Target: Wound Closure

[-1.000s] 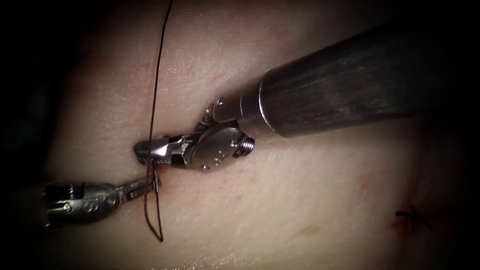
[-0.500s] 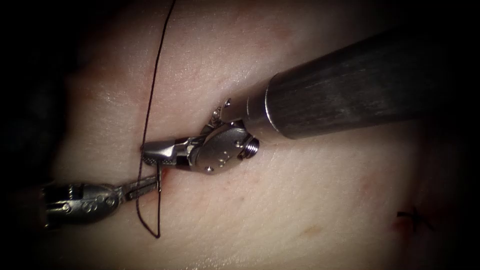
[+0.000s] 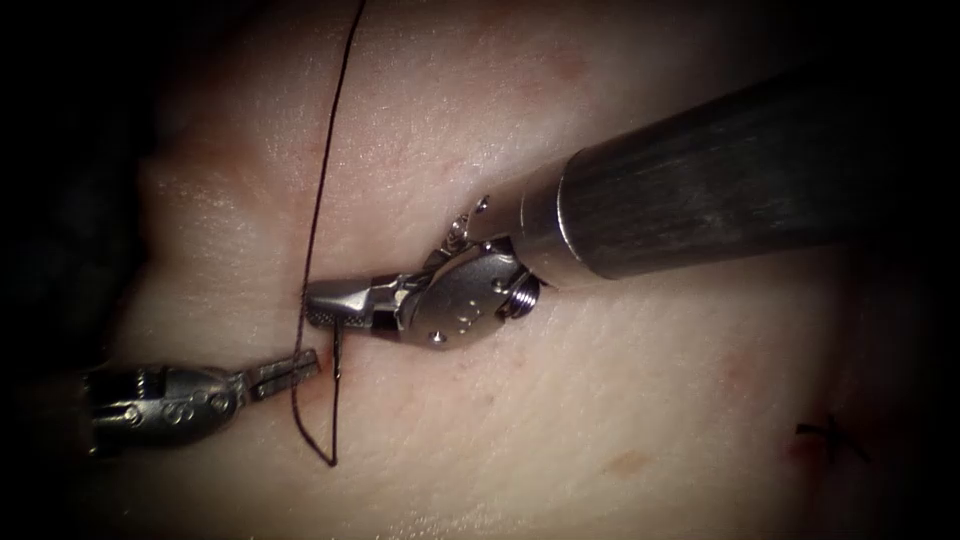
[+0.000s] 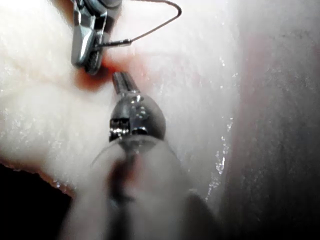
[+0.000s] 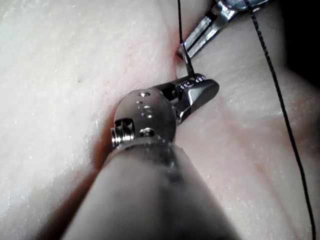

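My right tool [image 3: 322, 304] comes in from the right, jaws shut on the dark needle [image 3: 337, 350]. A short length near the needle's thread end sticks down below the jaws toward a red spot [image 3: 322, 372] on the tissue [image 3: 560, 400]. The jaws hide the remaining curve. The thread [image 3: 318, 210] runs from the top edge past the jaw tips, loops low [image 3: 328, 462] and rises to the needle. My left tool [image 3: 292, 371] lies just left of the needle, jaws shut on nothing. Close up, the right tool [image 4: 86, 47] grips the needle [image 4: 116, 43] above the left tool [image 4: 122, 82]; likewise the right tool [image 5: 196, 90] and needle [image 5: 187, 64].
An earlier tied stitch [image 3: 826, 436] with short dark ends sits far to the right on the tissue. Red fluid [image 4: 95, 75] stains the tissue between the two tools. The right tool's thick shaft [image 3: 720, 180] crosses above the tissue.
The right tool has moved right and slightly down, carrying the needle away from the left tool's jaw tips. The thread loop has shifted right with it. The left tool stayed put.
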`<state>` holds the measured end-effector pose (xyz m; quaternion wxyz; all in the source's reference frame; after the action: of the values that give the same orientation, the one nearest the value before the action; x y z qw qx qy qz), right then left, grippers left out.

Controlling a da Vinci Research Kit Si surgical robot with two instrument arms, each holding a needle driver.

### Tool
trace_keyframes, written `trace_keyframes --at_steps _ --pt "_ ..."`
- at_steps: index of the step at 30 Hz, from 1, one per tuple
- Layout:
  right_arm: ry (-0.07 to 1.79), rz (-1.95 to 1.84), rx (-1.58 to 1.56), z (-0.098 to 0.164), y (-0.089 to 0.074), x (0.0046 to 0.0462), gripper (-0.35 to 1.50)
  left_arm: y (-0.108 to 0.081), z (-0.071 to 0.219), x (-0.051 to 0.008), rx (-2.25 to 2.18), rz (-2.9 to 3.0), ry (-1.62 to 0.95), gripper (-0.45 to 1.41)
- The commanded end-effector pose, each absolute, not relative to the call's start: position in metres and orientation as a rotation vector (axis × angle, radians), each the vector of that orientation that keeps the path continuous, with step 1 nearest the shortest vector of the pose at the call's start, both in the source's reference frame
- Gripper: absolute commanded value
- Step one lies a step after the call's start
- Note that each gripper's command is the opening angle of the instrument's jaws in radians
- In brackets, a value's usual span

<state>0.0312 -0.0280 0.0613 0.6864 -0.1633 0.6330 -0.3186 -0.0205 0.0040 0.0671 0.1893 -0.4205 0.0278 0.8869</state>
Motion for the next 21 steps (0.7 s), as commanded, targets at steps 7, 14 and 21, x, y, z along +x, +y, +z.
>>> trace_keyframes --at_steps 7,14,21 --pt "1.400 -0.594 -0.275 0.0624 -0.0293 0.0319 -0.35 0.0033 0.0677 -0.0213 -1.183 2.492 0.073 -0.45" --pt "1.400 -0.517 -0.206 0.0626 -0.0292 0.0318 -0.35 0.0032 0.0678 -0.0213 -1.182 2.492 0.075 -0.45" --pt "1.384 -0.417 -0.117 0.0632 -0.0291 0.0317 -0.35 0.0032 0.0678 -0.0212 -1.183 2.492 0.074 -0.45"
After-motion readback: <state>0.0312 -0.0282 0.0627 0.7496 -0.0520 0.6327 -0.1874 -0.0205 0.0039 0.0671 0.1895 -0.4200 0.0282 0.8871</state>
